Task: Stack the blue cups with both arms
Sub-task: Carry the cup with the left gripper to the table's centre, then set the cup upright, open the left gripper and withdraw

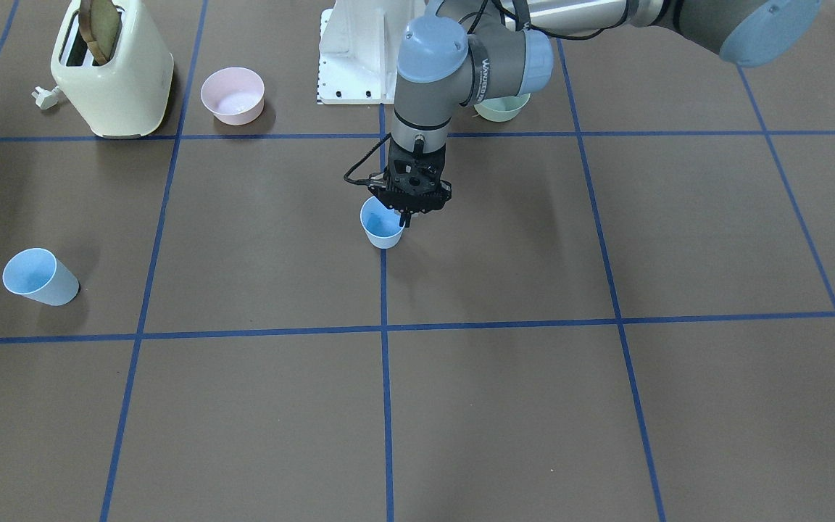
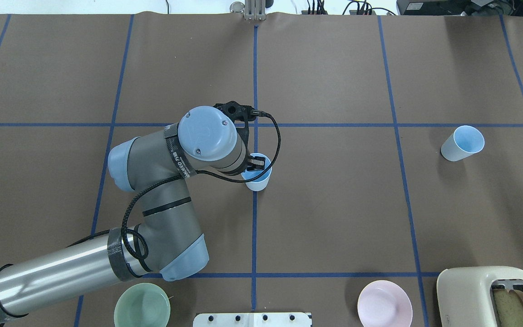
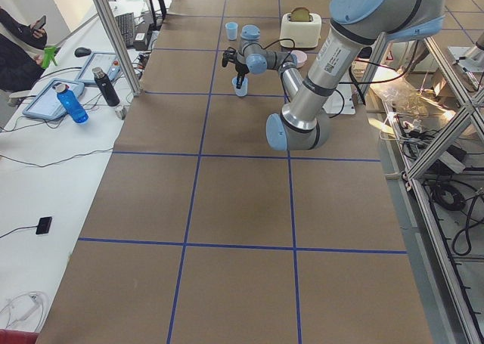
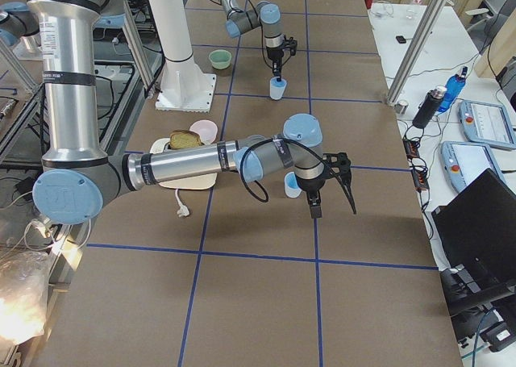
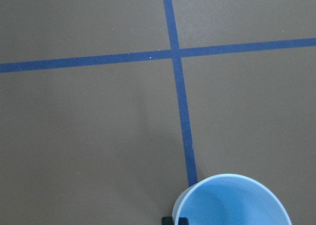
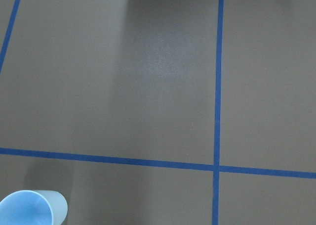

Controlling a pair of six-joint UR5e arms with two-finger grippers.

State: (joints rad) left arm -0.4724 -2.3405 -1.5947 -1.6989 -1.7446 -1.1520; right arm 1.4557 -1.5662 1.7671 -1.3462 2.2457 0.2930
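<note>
One blue cup [image 1: 381, 230] stands on the centre tape line; it also shows in the overhead view [image 2: 259, 178] and in the left wrist view [image 5: 232, 200]. My left gripper [image 1: 404, 216] comes down on it from above and is shut on its rim, with one finger inside the cup [image 2: 256, 162]. The second blue cup [image 1: 39, 277] stands apart on my right side [image 2: 462, 143]. My right gripper [image 4: 334, 210] shows only in the exterior right view, high up near that cup [image 4: 292, 187]; I cannot tell its state. That cup shows at the lower left corner of the right wrist view [image 6: 29, 210].
A cream toaster [image 1: 113, 69] with toast stands at my near right. A pink bowl [image 1: 233, 94] sits beside it. A pale green bowl [image 2: 142, 305] sits under my left arm's forearm. The white base mount [image 1: 356, 54] is between the bowls.
</note>
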